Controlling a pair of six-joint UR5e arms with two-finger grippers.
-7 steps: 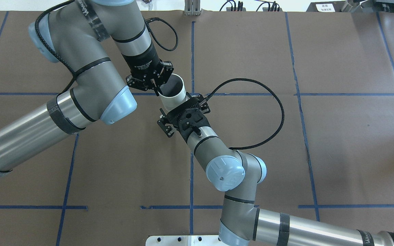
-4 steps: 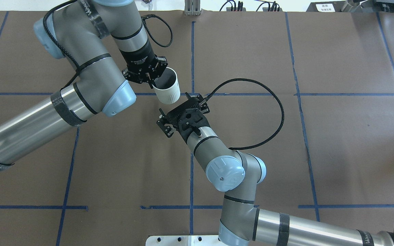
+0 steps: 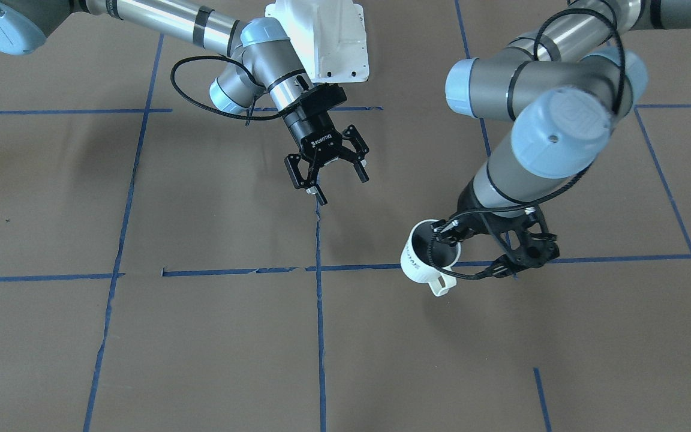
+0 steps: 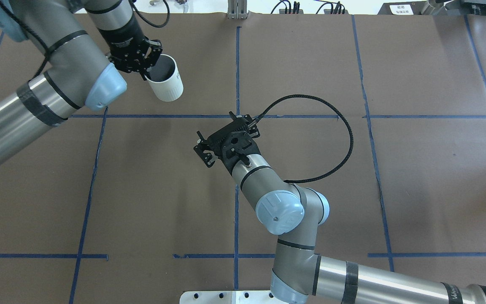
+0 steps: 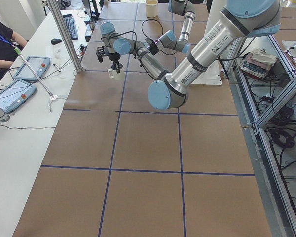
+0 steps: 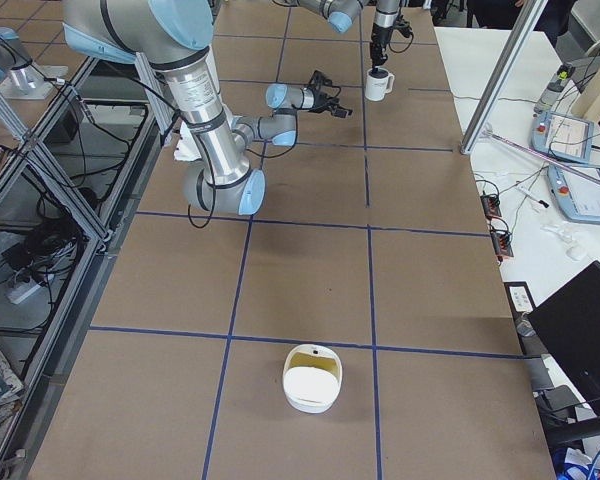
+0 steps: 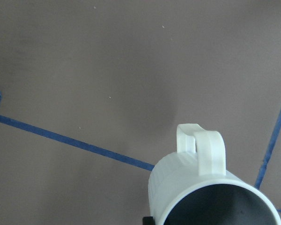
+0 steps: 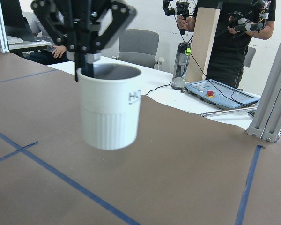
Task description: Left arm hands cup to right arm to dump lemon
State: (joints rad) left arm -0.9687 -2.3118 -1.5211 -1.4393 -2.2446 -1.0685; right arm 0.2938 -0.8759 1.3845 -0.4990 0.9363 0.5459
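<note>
My left gripper (image 4: pixel 146 72) is shut on the rim of the off-white cup (image 4: pixel 165 84) and holds it upright above the table at the far left. In the front-facing view the cup (image 3: pixel 428 259) hangs from the left gripper (image 3: pixel 444 235) with its handle toward the camera. The right wrist view shows the cup (image 8: pixel 110 112) clear of the table, well ahead of my right gripper. My right gripper (image 4: pixel 225 139), marked ROBOTIQ (image 3: pixel 342 187), is open and empty near the table's middle. The cup's inside looks dark, and no lemon shows.
A white bowl (image 6: pixel 312 378) stands far off at the table's right end. Blue tape lines (image 4: pixel 236 63) cross the brown table. Operators and tablets (image 5: pixel 20 69) are beyond the far edge.
My left arm has carried the cup away from the right gripper, toward the far left. The right gripper has stayed in place, open.
</note>
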